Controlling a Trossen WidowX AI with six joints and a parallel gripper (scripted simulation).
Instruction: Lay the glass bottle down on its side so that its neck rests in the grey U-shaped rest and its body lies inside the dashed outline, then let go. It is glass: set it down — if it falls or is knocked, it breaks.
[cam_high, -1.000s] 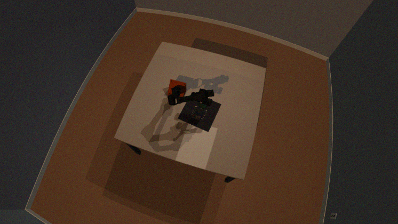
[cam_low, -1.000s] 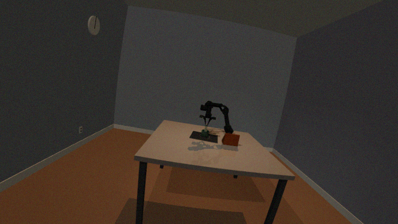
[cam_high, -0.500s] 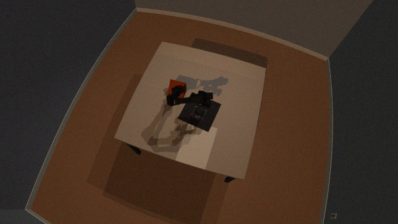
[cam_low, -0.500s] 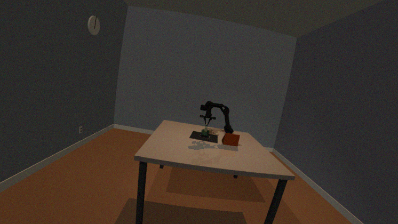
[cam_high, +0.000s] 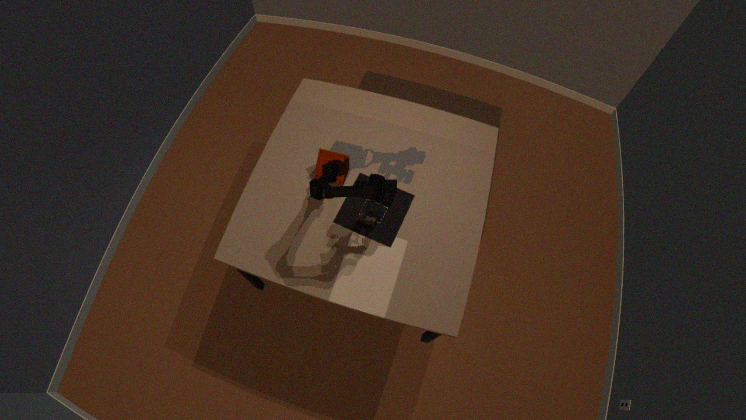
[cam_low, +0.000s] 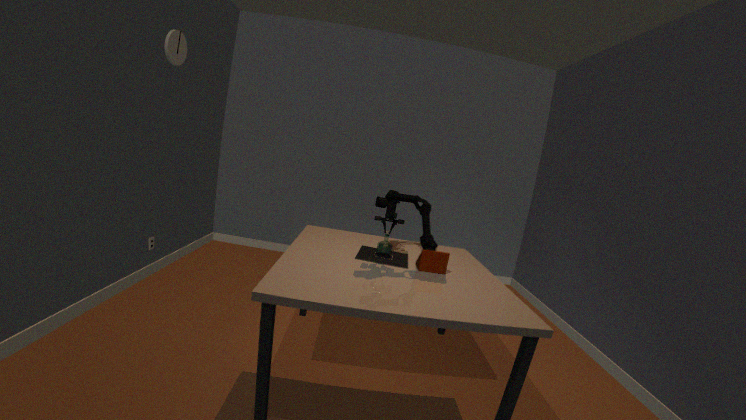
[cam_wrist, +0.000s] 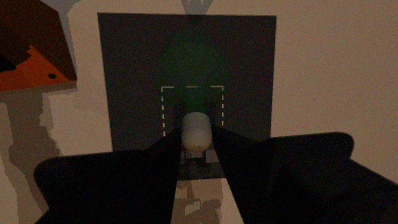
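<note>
Green glass is what we have pinched by its pale neck: the bottle sits over the dark mat, its body reaching past the dashed outline, in our gripper. We can't tell whether it touches down. If we open before neck meets rest, it may drop and break; tilting too fast could knock glass against the rest.

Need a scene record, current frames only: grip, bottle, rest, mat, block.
gripper: shut on the bottle's neck
bottle: green, pale neck; not lying flat in the outline
outline: dashed, on the mat; bottle body partly beyond it in wrist view
mat: dark, on the table
block: orange, beside the mat
release: not done
</note>
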